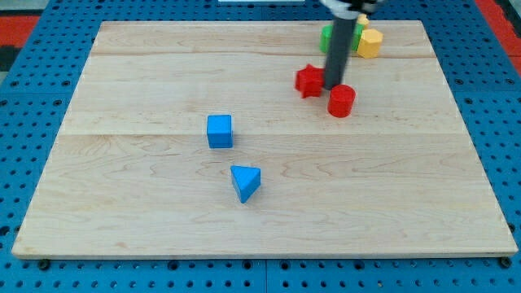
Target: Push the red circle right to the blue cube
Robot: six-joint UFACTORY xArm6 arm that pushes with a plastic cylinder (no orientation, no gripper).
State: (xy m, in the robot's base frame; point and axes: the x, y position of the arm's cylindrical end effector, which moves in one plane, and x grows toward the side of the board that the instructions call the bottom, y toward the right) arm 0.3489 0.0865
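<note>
My tip [333, 87] sits between the red star [308, 80] and the red circle [342, 101], just up-left of the circle and seemingly touching it. The blue cube [219, 131] lies well apart toward the view's lower left on the worktop [122, 203]. The tool is a bare rod: nothing opens or holds.

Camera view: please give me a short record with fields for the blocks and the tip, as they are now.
red circle: view's upper right, at right of the blue cube
blue cube: near the board's centre
blue triangle: below the cube
red block: left of the tip
my tip: between red block and red circle
yellow block: top edge
green block: top edge, partly hidden
</note>
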